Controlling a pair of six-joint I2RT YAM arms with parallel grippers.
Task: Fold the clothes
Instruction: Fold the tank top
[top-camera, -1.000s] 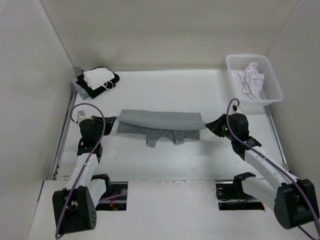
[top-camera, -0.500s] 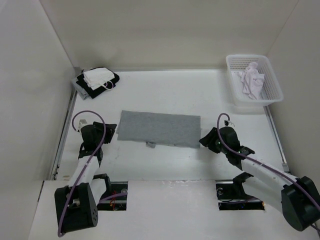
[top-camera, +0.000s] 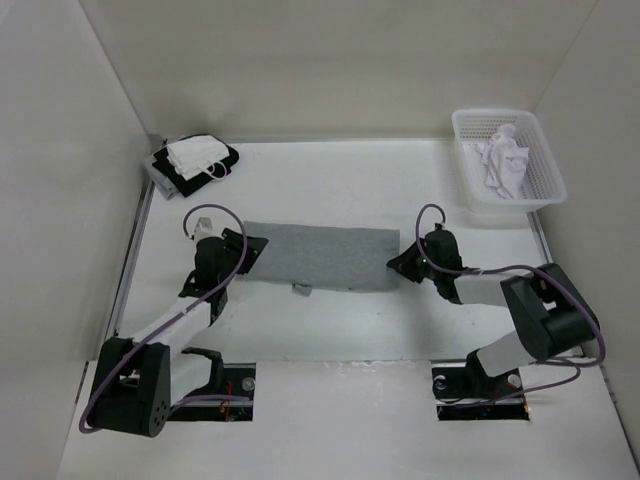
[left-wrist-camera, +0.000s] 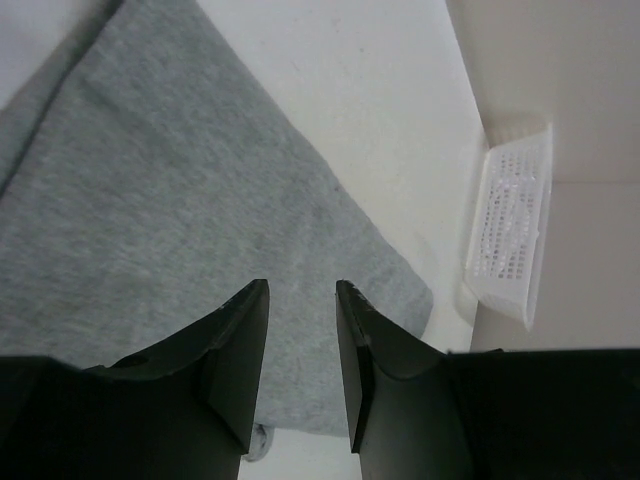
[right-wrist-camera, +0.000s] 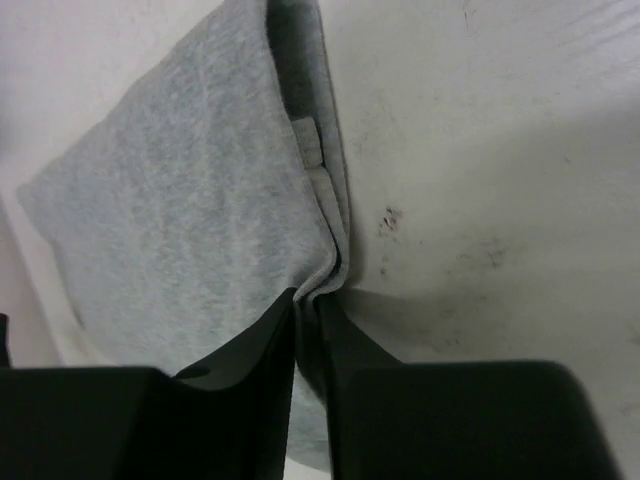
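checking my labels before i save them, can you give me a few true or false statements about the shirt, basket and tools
The grey T-shirt lies flat on the table, folded into a strip. True.
The white basket is empty. False: a white garment lies in it.
The left tool has its fingers apart above the grey cloth. True.
The black-and-white stack sits in the far right corner. False: it sits in the far left corner.
The right tool hangs over the basket. False: it is at the T-shirt's right end.

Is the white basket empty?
No, a crumpled white garment lies inside the basket.
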